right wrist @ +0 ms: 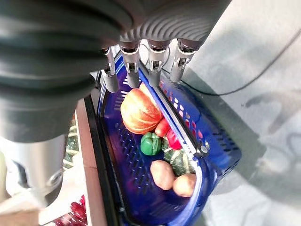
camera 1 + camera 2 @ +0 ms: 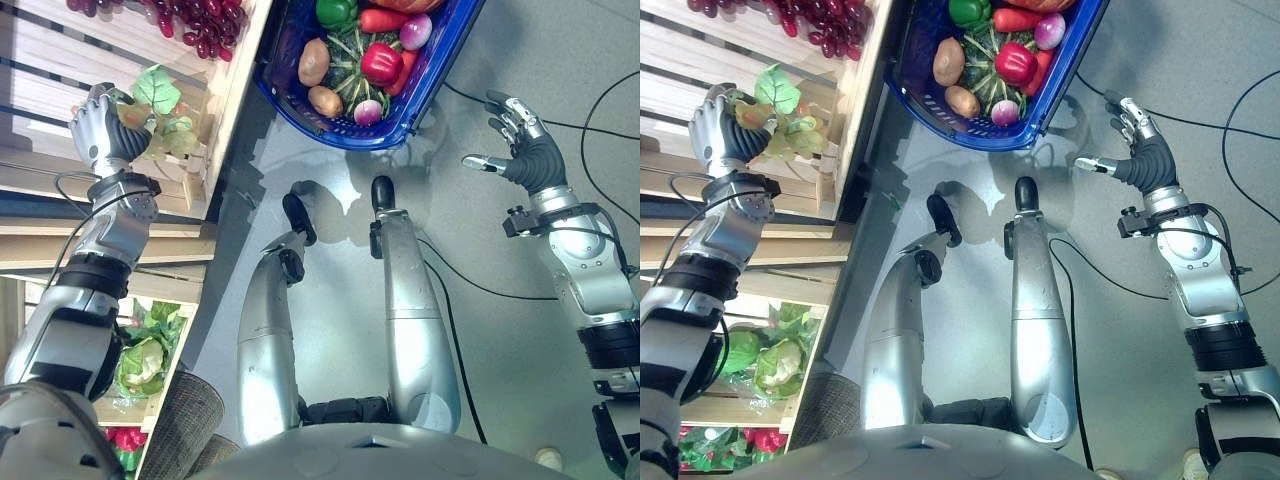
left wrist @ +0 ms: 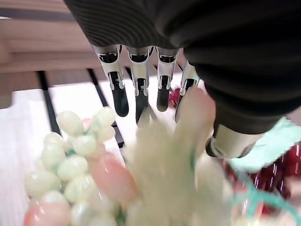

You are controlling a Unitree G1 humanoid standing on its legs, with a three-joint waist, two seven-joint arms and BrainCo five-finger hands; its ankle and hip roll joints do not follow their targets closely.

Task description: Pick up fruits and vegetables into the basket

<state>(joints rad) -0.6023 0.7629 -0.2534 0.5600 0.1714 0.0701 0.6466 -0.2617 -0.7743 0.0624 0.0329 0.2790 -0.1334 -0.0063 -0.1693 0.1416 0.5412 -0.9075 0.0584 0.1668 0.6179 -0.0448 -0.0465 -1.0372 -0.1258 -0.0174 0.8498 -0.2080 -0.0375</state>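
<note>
Pale green grapes [image 3: 70, 155] are sitting under my left hand [image 2: 100, 130], fingers clenched around the bunch; my right hand [image 2: 1145, 150] is hanging released beside the blue basket [image 2: 1065, 75].

A slatted wooden shelf [image 2: 45, 70] is seen at the left, with a lower tier [image 2: 170, 330] beneath it. A grey floor [image 2: 520, 60] is spread alongside, and a woven stool [image 2: 180, 415] is set near the lower tier.

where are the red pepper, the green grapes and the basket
red pepper [image 2: 381, 62], left eye view, on its glossy side
green grapes [image 3: 77, 157], left wrist view, middle of the pale cluster
basket [image 2: 436, 68], left eye view, on its blue side wall
</note>
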